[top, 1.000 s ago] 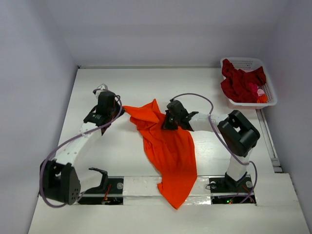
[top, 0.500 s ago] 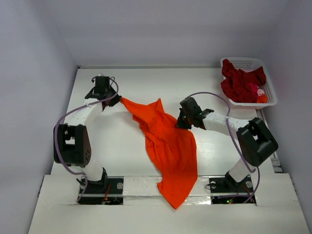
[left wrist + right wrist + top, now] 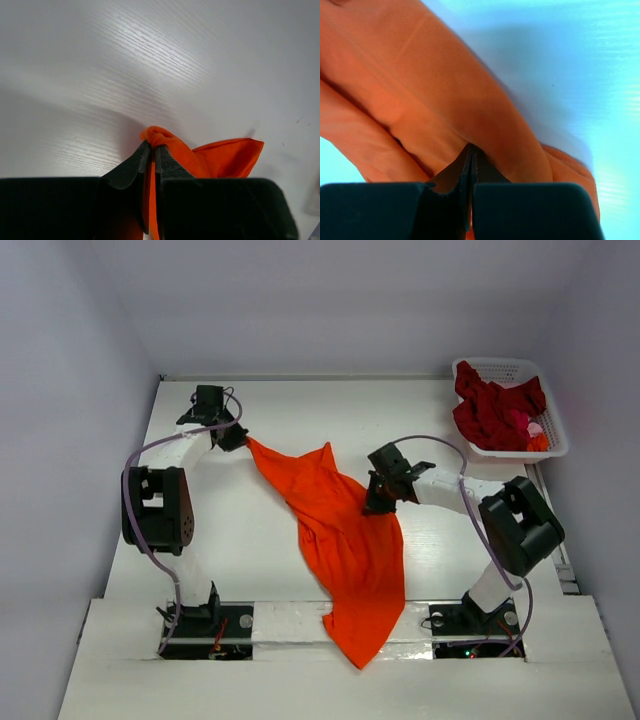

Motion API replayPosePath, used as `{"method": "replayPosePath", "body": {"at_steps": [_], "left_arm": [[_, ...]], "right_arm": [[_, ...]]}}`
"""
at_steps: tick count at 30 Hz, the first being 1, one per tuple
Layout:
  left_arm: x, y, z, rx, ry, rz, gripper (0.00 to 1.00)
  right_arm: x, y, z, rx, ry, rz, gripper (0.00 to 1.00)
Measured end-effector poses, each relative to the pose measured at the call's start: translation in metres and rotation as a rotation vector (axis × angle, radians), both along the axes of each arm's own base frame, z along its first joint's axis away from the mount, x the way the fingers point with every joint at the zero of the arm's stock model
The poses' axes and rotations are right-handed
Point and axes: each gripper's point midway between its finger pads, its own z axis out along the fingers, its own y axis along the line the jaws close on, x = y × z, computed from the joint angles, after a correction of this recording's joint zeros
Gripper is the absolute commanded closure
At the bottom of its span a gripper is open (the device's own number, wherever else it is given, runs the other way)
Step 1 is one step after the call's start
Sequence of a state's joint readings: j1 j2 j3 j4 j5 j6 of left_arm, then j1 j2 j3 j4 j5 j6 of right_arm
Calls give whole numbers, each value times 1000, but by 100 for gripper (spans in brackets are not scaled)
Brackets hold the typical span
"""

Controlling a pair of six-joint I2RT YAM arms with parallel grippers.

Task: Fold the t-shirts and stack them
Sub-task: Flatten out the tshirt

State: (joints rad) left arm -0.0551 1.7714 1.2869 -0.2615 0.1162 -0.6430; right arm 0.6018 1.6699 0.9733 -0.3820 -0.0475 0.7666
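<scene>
White surface between grey walls: the orange t-shirt sprawls across the middle, tail over the near edge; left pincer clamps its far corner, right pincer pinches its right side; spreading seems under way; next, pull it flat and square; dark red t-shirts fill the basket.

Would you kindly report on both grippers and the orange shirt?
Left gripper shut on bright orange cloth t-shirt. Right gripper shut on it too. Shirt unfolded, strung between them. White plastic lattice basket well aside.
</scene>
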Motion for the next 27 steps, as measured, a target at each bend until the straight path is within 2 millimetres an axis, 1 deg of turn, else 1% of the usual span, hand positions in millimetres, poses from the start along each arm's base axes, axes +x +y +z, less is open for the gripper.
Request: {"method": "replayPosePath", "body": {"at_steps": [5, 8, 11, 16, 19, 24, 25, 27], "left_arm": [[2, 1, -2, 0, 21, 1, 100], [6, 7, 0, 2, 19, 10, 100], [11, 18, 0, 4, 22, 29, 100], [19, 37, -6, 11, 34, 62, 100], [21, 48, -10, 14, 50, 80, 100], [19, 58, -15, 16, 65, 98, 100], [19, 59, -15, 15, 65, 100, 100], [20, 59, -15, 13, 64, 99, 100]], "right_arm": [[-8, 3, -6, 28, 22, 18, 100], [-15, 1, -6, 48, 18, 25, 100], [-30, -5, -7, 63, 25, 29, 100], [-59, -22, -6, 70, 41, 25, 100], [-73, -32, 0, 62, 44, 30, 100], [-82, -32, 17, 30, 36, 85, 100], [-79, -29, 24, 31, 28, 97, 86], [-70, -21, 43, 36, 10, 115, 66]]}}
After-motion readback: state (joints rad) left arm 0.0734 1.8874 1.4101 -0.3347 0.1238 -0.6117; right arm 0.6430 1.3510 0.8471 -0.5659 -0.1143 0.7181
